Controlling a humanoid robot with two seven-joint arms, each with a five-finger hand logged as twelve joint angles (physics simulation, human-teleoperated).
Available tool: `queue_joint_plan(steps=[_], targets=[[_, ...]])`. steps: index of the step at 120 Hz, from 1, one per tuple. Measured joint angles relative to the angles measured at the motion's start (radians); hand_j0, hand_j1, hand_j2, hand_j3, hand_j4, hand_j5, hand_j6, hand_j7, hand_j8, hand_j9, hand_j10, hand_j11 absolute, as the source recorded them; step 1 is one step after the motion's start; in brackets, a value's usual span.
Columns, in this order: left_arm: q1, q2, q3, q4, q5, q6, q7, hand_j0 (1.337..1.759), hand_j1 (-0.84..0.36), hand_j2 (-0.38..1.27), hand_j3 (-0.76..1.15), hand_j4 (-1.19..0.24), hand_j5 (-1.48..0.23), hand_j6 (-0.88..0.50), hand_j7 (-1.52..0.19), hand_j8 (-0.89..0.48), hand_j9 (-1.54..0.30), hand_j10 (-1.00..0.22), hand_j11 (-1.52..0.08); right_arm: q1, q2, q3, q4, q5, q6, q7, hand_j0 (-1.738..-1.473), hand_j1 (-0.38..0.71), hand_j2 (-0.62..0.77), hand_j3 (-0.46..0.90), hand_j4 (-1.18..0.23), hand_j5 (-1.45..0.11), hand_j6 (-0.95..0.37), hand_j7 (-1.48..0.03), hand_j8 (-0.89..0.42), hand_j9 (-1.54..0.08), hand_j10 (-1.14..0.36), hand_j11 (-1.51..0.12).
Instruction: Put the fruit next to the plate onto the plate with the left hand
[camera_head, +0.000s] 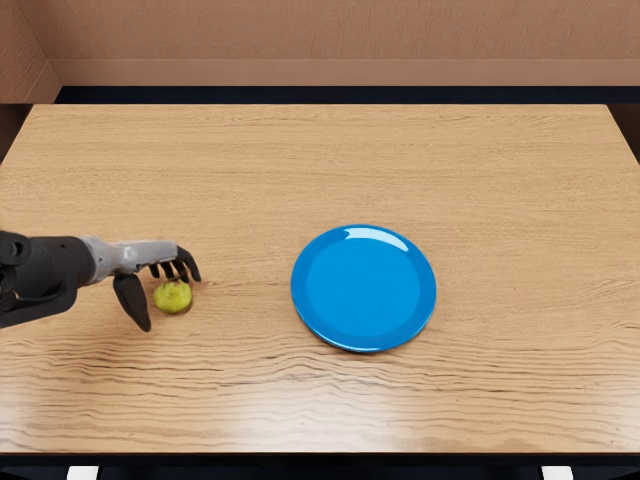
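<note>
solid bright blue on the plate (363, 288), pale glossy highlights near its far rim. yellow-green on the fruit (172, 296). light tan wood grain in wavy darker streaks across the tabletop (320, 170). black on the left hand (156, 272); pale grey, then dark grey, up the arm (45, 275).

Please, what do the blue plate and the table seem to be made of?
The plate looks like glazed ceramic or glossy plastic: uniform blue with a bright highlight near its upper rim; which one, the render leaves open. The table looks like wood with a soft sheen: light brown with dark wavy grain lines, brighter toward the front edge.
</note>
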Motion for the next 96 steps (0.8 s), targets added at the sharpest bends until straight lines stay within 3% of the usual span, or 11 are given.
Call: queue_joint_plan(steps=[96], targets=[[0.022,-0.018,0.000,0.004,0.000,0.017,0.001,1.658,-0.19,0.09,0.00,-0.46,-0.58,-0.43,-0.58,-0.45,-0.58,-0.45,-0.58,0.000,0.000,0.000,0.000,0.000,0.000,0.000,-1.658,-0.32,0.00,0.00,-0.02,-0.03,-0.02,-0.03,-0.02,-0.03,-0.02,-0.03]])
